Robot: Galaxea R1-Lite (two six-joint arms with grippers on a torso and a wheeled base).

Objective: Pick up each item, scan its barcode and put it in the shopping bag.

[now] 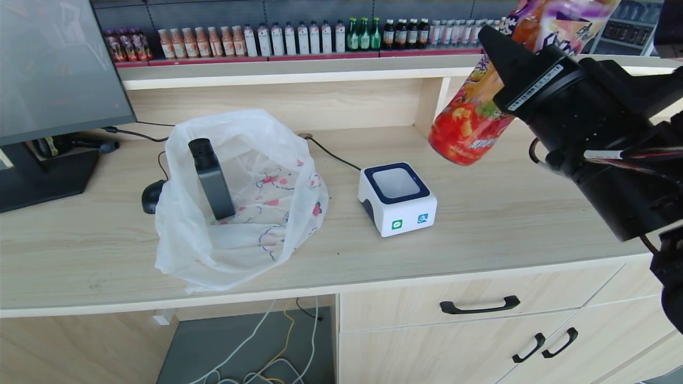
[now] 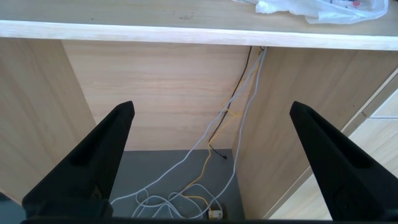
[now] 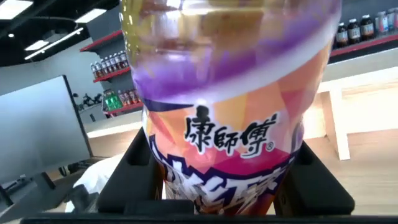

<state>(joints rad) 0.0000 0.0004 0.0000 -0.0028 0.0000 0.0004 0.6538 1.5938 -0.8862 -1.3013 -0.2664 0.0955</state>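
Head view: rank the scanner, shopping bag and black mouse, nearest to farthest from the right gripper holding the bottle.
1. The scanner, mid-counter, below and to the left of the right gripper and its bottle.
2. The shopping bag, farther left, past the scanner.
3. The black mouse, at the bag's far left edge.

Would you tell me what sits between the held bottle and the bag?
The scanner, on the counter; the head view shows it.

Red, orange, purple-banded bottle (image 1: 467,125) — white scanner (image 1: 397,205), navy top
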